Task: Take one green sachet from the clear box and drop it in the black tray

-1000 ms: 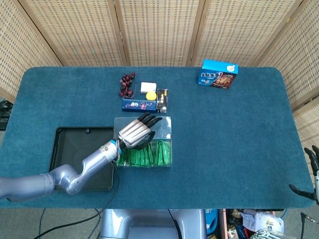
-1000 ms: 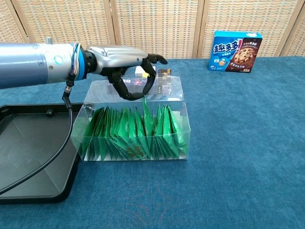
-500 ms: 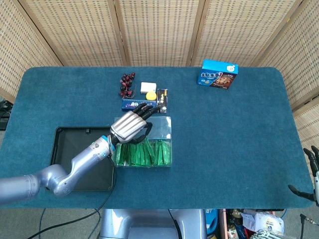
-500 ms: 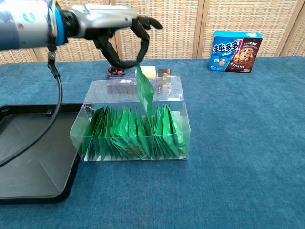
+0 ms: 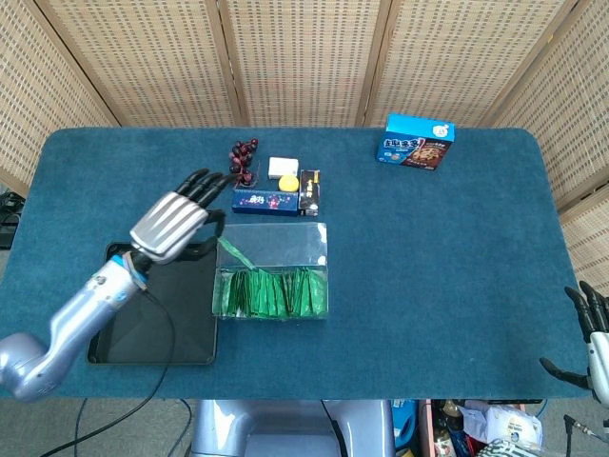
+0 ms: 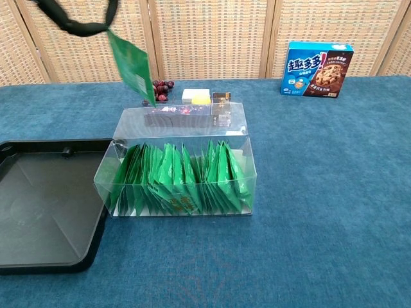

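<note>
Black plastic marks the nearest thing on the cloth: the black tray (image 6: pixel 45 212) lies at the near left of the blue table (image 5: pixel 447 267), its floor bare and glossy. Just right of it, almost touching its edge, stands the clear box (image 6: pixel 182 163), packed along its near side with upright green sachets (image 6: pixel 176 179). At the near right edge of the head view, the right hand (image 5: pixel 588 335) hangs off the table with its fingers spread and nothing in them.

Above the far right corner of the tray, the left hand (image 5: pixel 176 221) is raised clear of the box. Its dark fingers (image 6: pixel 80 22) show at the top of the chest view, where they pinch the top edge of one green sachet (image 6: pixel 131 65). That sachet hangs tilted in the air, over the left part of the box's open lid and outside the box.

Beyond the box a cluster of small goods sits close together: a dark blue packet (image 5: pixel 265 201), a yellow ball (image 5: pixel 288 183), a white block (image 5: pixel 282 167) and a bunch of dark red grapes (image 5: pixel 242 158). Farther right, well apart from these, a blue cookie box (image 6: pixel 319 69) stands near the far edge.
</note>
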You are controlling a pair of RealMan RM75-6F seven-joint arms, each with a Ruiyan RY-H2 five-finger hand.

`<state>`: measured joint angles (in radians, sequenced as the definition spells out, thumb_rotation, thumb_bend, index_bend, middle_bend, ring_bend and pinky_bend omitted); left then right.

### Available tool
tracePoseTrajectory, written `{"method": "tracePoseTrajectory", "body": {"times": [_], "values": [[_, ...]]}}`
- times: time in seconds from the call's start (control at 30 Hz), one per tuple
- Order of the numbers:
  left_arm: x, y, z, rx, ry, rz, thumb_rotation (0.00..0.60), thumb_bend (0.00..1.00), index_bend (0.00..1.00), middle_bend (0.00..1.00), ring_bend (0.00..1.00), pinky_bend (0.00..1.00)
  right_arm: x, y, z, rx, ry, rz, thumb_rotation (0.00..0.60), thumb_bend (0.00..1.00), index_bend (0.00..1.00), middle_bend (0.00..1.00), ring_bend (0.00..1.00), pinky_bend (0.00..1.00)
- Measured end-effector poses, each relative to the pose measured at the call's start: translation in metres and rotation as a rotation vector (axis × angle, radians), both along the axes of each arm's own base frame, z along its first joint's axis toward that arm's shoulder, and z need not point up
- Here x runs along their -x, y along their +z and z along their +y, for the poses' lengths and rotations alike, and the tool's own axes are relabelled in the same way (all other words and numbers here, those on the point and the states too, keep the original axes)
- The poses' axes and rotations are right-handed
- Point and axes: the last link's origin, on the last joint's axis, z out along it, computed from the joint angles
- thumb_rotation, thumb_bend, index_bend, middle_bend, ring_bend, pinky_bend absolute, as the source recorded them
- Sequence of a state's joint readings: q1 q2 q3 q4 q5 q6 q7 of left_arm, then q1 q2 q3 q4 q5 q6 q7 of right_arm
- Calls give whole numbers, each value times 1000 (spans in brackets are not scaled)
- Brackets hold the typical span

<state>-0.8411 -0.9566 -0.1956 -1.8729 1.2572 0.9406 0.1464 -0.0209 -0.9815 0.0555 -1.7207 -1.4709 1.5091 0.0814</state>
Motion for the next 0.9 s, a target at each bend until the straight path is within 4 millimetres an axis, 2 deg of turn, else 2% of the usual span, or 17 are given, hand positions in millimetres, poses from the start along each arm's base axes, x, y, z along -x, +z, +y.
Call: {"method": "tracePoseTrajectory", "body": {"times": [0.13, 0.3, 0.4, 0.6, 0.67, 0.73, 0.77, 0.8, 0.9], "values": [[39, 16, -16, -2, 69, 28, 600, 445, 710, 0, 0, 0, -4, -2, 2, -6, 14, 3, 600, 0, 0, 0, 0, 0], [87, 21, -35, 25, 176, 50, 600, 444, 710, 0, 0, 0, -7, -4, 4, -13, 25, 7, 600, 0, 0, 0, 0, 0], [116, 24, -41, 46, 256, 46, 600, 445, 710, 0, 0, 0, -8, -6, 5, -19, 31, 12, 600, 0, 0, 0, 0, 0], [157, 24, -46, 102, 384, 43, 600, 445, 687, 0, 0, 0, -11, -10, 4, -35, 41, 18, 600, 0, 0, 0, 0, 0], [167, 20, -48, 141, 437, 58, 600, 445, 470, 0, 0, 0, -12, -10, 3, -37, 43, 19, 600, 0, 0, 0, 0, 0], [175, 15, -48, 185, 494, 77, 600, 410, 87, 0, 0, 0, -12, -10, 3, -37, 43, 19, 600, 0, 0, 0, 0, 0], [178, 12, -48, 205, 521, 86, 600, 379, 21, 0, 0, 0, -12, -10, 3, -37, 43, 18, 600, 0, 0, 0, 0, 0], [181, 10, -47, 224, 548, 93, 600, 326, 0, 0, 0, 0, -12, -10, 3, -36, 43, 17, 600, 0, 0, 0, 0, 0], [190, 3, -47, 265, 632, 102, 600, 261, 0, 0, 0, 0, -12, -9, 4, -32, 44, 14, 600, 0, 0, 0, 0, 0]]}}
